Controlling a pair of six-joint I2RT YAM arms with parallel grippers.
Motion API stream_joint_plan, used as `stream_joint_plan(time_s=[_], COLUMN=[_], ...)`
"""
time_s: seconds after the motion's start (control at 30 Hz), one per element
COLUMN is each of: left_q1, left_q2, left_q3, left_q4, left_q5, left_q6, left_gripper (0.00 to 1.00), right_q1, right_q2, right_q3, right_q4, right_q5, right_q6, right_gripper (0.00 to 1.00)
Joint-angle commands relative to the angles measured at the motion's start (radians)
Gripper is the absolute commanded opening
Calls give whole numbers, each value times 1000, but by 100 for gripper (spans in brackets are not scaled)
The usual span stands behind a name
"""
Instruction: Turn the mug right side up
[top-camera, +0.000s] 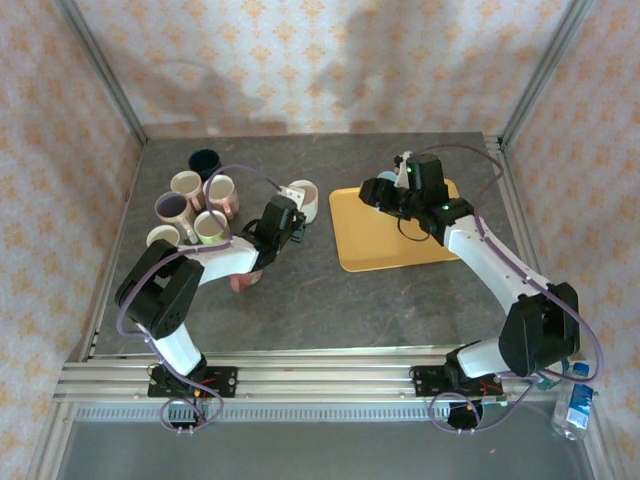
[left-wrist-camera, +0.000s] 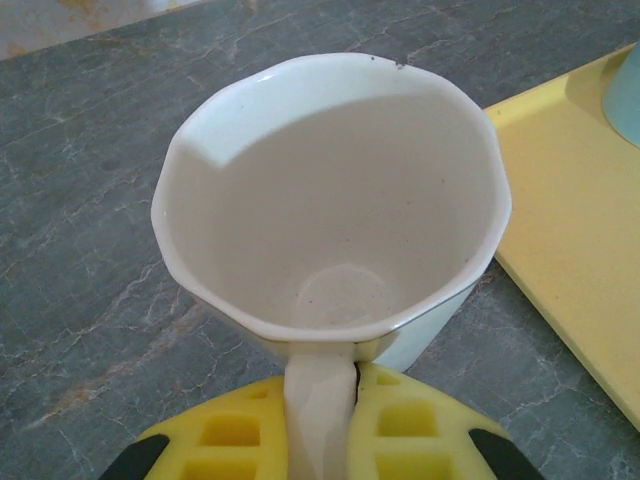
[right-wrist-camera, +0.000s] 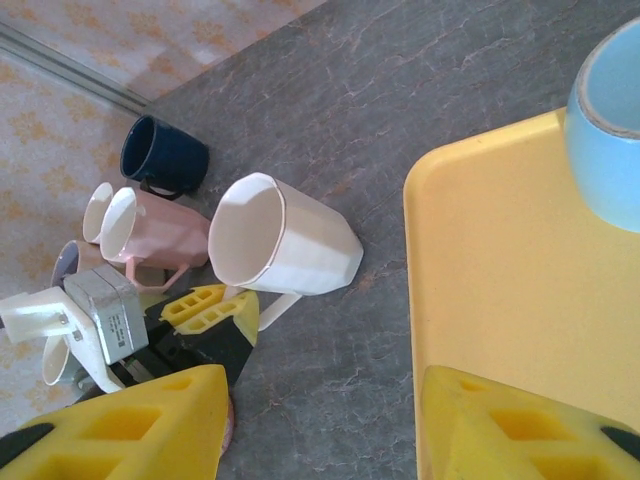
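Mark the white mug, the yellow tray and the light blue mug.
white mug (left-wrist-camera: 330, 200): left wrist view, on its inner wall.
yellow tray (right-wrist-camera: 500, 290): right wrist view, on its bare floor.
light blue mug (right-wrist-camera: 615, 160): right wrist view, on its outer wall below the rim.

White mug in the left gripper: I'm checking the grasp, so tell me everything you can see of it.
The white mug looks glazed ceramic, with faceted walls and an empty inside. It is tilted, mouth toward the left gripper, whose yellow fingers pinch its handle. It sits over the grey table beside the yellow tray.
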Motion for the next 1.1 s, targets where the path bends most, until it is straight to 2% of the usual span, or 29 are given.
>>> stream_joint_plan(time_s=[0.0,0.33,0.53,0.8,0.97,1.07], left_q1=[9,8,18,81,114,117], left_q2=[-5,16,34,37,57,73], left_q3=[-6,-10,-9,-15,-7,-23], left_q4=[144,167,181,210,229,288], left_q5=[-27,-29,-125,-235,-253,-243], left_q6=[-19,-23,-11,-38,-36,-26], left_gripper=[0,3,0,0,0,10], right_q1=[-2,-1,-2,-1,-2,-2], right_q2=[5,13,5,-4,1,4], right_q3=[39,46,40,48,49,55], right_q4=[30,42,38,18,20,24], right_q5=[-9,-12,-13,-1,-6,-11], right_q6=[13,23,18,1,7,9], right_gripper=[54,54,54,54,54,54])
